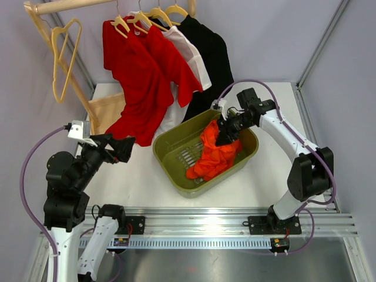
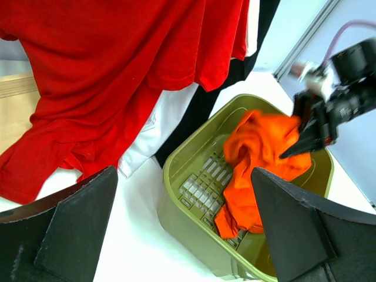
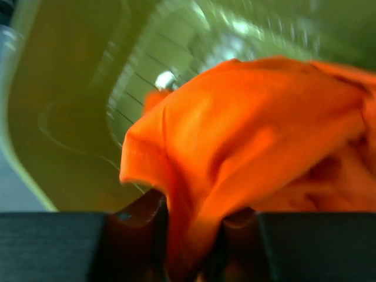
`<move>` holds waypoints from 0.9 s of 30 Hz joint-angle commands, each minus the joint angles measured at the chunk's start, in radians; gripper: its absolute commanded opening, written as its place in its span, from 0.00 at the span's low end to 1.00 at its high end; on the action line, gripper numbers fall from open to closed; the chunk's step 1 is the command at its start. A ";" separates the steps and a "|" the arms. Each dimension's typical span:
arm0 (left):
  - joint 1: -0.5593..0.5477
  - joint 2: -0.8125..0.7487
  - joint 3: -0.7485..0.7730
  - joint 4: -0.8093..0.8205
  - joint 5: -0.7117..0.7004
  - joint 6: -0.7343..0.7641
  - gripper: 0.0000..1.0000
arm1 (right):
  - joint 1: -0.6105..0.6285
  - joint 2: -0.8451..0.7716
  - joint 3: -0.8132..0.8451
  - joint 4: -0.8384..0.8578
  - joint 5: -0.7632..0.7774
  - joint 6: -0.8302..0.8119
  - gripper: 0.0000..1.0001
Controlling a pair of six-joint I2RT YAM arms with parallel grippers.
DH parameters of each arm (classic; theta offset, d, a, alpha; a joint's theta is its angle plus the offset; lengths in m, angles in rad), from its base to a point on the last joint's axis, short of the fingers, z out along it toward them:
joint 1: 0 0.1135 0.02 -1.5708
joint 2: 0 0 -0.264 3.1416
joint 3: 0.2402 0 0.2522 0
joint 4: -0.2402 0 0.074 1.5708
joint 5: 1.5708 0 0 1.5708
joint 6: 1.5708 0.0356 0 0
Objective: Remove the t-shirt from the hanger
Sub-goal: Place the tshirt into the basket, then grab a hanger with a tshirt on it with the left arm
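Observation:
An orange t-shirt lies bunched in the olive-green basket, its upper fold still raised. My right gripper hangs over the middle of the basket. Its jaws are only slightly apart and a fold of the orange cloth fills the gap between them. My left gripper is wide open with nothing in it, hovering left of the basket and pointing toward it. No hanger is on the orange t-shirt.
Red shirts, a white shirt and a black shirt hang on wooden hangers from the rail at the back, drooping onto the table behind the basket. An empty hanger hangs at the far left.

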 commanded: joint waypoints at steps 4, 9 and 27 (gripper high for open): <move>-0.004 0.017 -0.023 0.059 -0.021 -0.040 0.99 | 0.008 -0.091 -0.037 0.001 0.258 -0.103 0.61; -0.004 0.060 -0.042 0.143 -0.035 -0.156 0.99 | 0.008 -0.146 0.045 -0.031 0.316 -0.129 0.84; -0.091 0.663 0.475 0.220 -0.217 -0.430 0.94 | -0.003 -0.220 -0.103 0.167 0.195 0.068 0.99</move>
